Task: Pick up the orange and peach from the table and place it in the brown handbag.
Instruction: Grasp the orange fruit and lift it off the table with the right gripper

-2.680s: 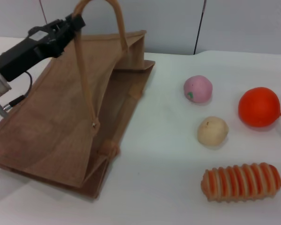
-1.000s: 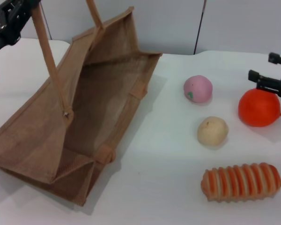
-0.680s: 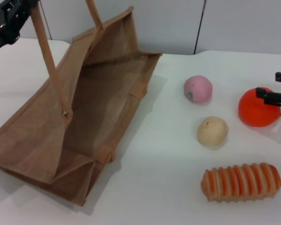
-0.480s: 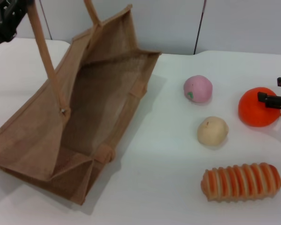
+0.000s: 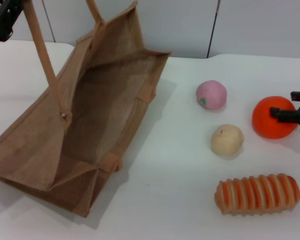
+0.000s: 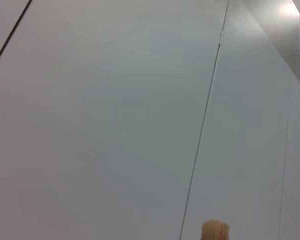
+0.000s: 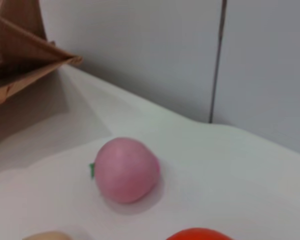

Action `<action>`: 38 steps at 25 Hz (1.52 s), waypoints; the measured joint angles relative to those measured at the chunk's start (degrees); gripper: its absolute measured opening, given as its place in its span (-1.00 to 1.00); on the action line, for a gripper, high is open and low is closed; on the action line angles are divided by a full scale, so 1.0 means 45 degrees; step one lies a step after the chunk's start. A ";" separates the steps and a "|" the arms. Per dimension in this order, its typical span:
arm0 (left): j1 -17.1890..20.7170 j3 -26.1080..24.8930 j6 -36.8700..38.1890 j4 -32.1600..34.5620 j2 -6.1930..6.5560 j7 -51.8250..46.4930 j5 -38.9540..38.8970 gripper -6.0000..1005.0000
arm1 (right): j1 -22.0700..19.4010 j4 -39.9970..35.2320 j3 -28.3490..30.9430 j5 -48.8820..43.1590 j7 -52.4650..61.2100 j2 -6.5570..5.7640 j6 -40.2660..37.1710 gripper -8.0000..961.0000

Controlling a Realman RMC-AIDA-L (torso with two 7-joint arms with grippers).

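Step in hand, as I judge it: right end effector (image 5: 293, 106) closing in on the orange (image 5: 273, 117), which sits on the white worktop (image 5: 180, 190) at the far right. To do it well, centre the fingers across the ball's widest part before closing, squeeze gently since a smooth round fruit can roll or squirt out, and lift straight up so the beige ball (image 5: 227, 139) and the striped loaf (image 5: 257, 194) stay put.

Right end effector: two dark fingers show at the right edge, one lying over the orange's top right and looking to touch it; they look spread around it, not clamped, so nothing is held.

Left end effector (image 5: 4, 20): far left, high up, at the handle of the brown handbag (image 5: 95, 115), lifting it so the mouth gapes toward the fruit. Grip on the handle itself cannot be made out.

Peach (image 5: 211, 95): on the worktop, between bag and orange, untouched.
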 joint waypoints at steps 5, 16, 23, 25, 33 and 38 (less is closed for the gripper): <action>-0.0019 0.0000 0.0010 0.0000 -0.0024 0.0000 0.0000 -0.74 | 0.0207 0.0303 -0.0240 -0.0155 0.0131 -0.0035 -0.0085 0.77; 0.0003 0.0000 -0.0016 0.0000 -0.0015 0.0000 0.0000 -0.74 | 0.0244 0.0349 -0.0841 -0.0189 0.0659 -0.0050 -0.0116 0.76; 0.0016 0.0000 0.0009 0.0000 -0.0016 -0.0007 0.0004 -0.74 | 0.0245 0.0290 -0.0853 -0.0136 0.0720 -0.0040 -0.0261 0.53; 0.0017 0.0000 0.0008 0.0000 -0.0019 -0.0007 0.0004 -0.74 | 0.0245 0.0285 -0.0854 -0.0132 0.0764 -0.0040 -0.0281 0.44; 0.0022 0.0000 -0.0008 0.0000 -0.0018 -0.0004 -0.0010 -0.74 | 0.0245 0.0256 -0.0854 -0.0148 0.0798 -0.0039 -0.0621 0.08; 0.0023 0.0000 0.0006 0.0000 -0.0016 -0.0012 -0.0016 -0.74 | 0.0210 0.0042 -0.0855 -0.0154 0.0711 -0.0044 -0.0991 -0.10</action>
